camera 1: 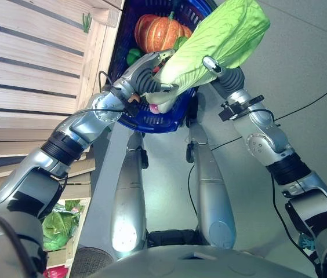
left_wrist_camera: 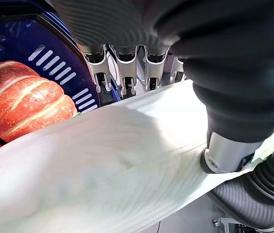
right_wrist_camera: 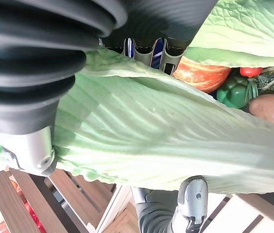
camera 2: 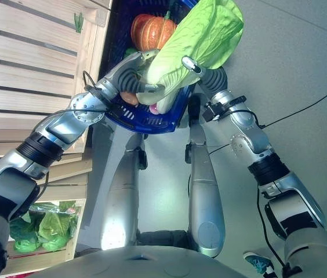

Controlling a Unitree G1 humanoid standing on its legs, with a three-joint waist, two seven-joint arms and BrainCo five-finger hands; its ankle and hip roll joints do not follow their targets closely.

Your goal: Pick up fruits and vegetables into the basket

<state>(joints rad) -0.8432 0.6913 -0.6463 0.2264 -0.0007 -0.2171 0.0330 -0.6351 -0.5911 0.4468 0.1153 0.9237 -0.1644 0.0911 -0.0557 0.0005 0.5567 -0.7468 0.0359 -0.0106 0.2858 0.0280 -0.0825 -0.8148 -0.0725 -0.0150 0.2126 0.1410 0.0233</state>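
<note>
- Both hands are on one big pale-green cabbage (camera 1: 221, 37), held up over the right rim of the blue basket (camera 1: 152, 121).
- Left hand (camera 1: 149, 78) is at the whitish stem end — its fingers (left_wrist_camera: 122, 73) lie along the far side of the stem and its thumb presses the near side, so it is closed round the cabbage.
- Right hand (camera 1: 218, 69) grips the leafy middle from the other side; in the right wrist view its thumb goes over the leaves and the fingers go behind, pinching them.
- Inside the basket sits an orange pumpkin (camera 1: 157, 32), with a green pepper (right_wrist_camera: 234, 92) just beside it, plus a small red item (right_wrist_camera: 251, 71) and a brownish potato (right_wrist_camera: 273, 109) near that.
- Cabbage leaves hide much of the basket's inside; its stem end hangs over the inside of the basket.
- Wooden slatted crates (camera 1: 30, 69) stand at the robot's left, beside the basket.
- Lower down on that side, more leafy greens (camera 1: 59, 223) lie in a wooden crate — well apart from the basket.
</note>
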